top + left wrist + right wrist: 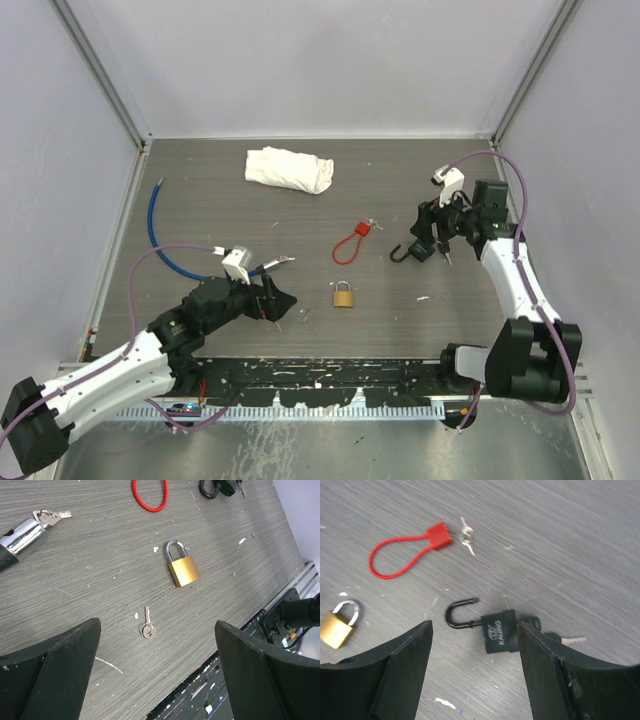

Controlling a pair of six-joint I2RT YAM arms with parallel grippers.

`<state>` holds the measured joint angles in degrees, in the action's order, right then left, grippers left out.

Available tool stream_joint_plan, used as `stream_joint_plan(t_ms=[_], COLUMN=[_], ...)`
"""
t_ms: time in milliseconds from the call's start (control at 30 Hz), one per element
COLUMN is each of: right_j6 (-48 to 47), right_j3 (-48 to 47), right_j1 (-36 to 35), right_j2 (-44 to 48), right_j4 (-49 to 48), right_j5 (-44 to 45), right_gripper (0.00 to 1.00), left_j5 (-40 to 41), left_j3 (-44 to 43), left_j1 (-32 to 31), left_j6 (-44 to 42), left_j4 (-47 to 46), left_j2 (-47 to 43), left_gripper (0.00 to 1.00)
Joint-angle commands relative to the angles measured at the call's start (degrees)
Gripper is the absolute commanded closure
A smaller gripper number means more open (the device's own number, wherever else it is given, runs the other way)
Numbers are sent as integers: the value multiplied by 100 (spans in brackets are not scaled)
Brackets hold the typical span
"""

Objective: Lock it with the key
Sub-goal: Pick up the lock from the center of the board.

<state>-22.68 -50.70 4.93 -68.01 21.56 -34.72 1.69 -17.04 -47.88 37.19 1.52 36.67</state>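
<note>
Right wrist shows black padlock unlatched, left wrist loose key

white cloth: crumpled, far side | blue cable: left, curved | red cable lock: mid-table

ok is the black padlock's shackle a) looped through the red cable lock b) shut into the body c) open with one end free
C: in the right wrist view the black padlock lies flat with its shackle hooked out, one end clear of the body, and the red cable lock lies apart from it.
</note>
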Motion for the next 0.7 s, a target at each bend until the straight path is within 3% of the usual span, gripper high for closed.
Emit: stream_joint_plan(t_ms=[0, 233, 433, 667], right_j6=[-467, -2242, -2830, -2964], right_j3=[-494, -955, -968, -896], right_j1=[354, 426, 364, -191], right_j2=[-652, -1548, -1698, -2049], right_j4=[390, 1206, 1182, 1061], right_j5=[435, 781, 758, 1313], right_gripper=[26, 26, 23, 23], left_j5=[-38, -49, -68, -70], left_j3=[69, 170, 216, 232], left_j1=[32, 33, 30, 32], left_j6=[-113, -89, -52, -3], left_j4=[-380, -407, -432, -389], left_j2=[-228, -345, -279, -331], left_gripper=[2, 2, 2, 2])
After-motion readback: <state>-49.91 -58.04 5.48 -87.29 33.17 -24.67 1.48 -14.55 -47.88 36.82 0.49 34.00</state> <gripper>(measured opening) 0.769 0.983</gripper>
